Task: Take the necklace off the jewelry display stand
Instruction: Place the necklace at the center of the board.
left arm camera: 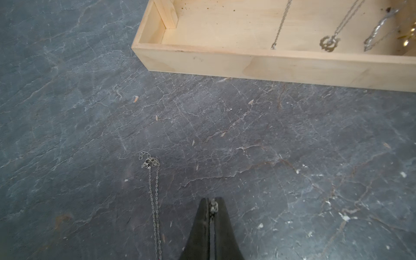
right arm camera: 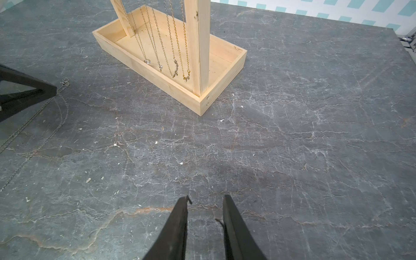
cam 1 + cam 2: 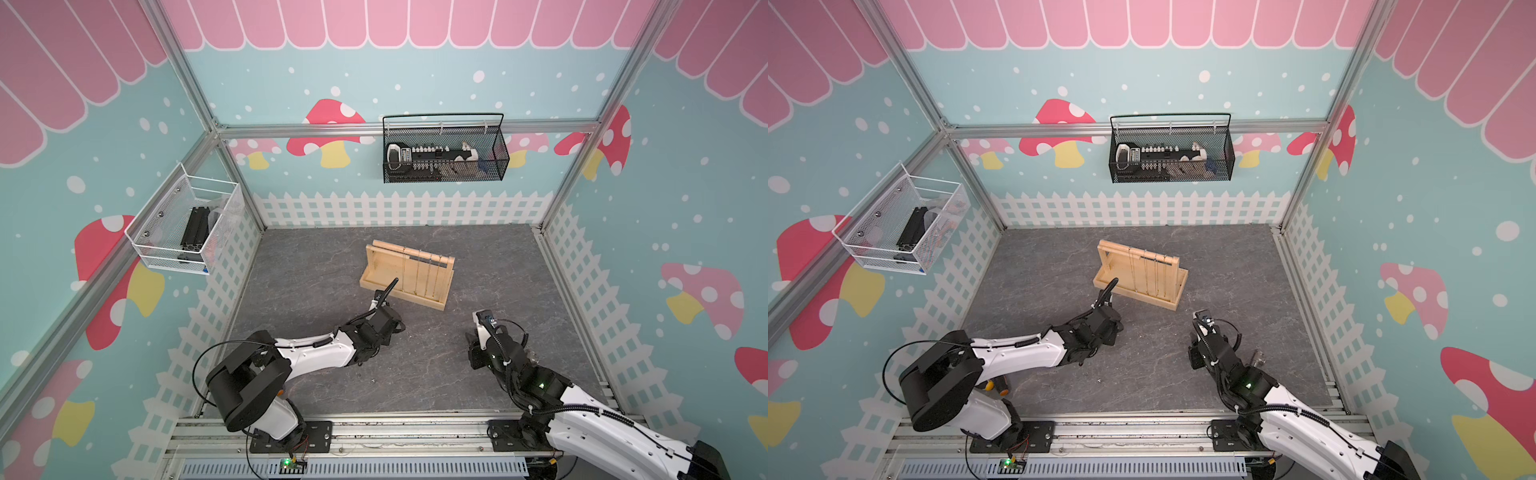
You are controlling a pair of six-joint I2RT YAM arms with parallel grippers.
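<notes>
— Where on the tabletop [image 3: 316, 266] does the jewelry display stand [image 3: 405, 274] sit?
— Nearer its far edge.
— The grippers?
— The left gripper [image 1: 211, 202] is clamped on the necklace [image 1: 154, 191], which trails across the tabletop, off the stand. The right gripper [image 2: 205, 200] gapes, empty.

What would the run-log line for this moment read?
left tool: shut on necklace | necklace: off jewelry display stand, trailing on table | right tool: open, empty | other necklaces: four hanging
</notes>
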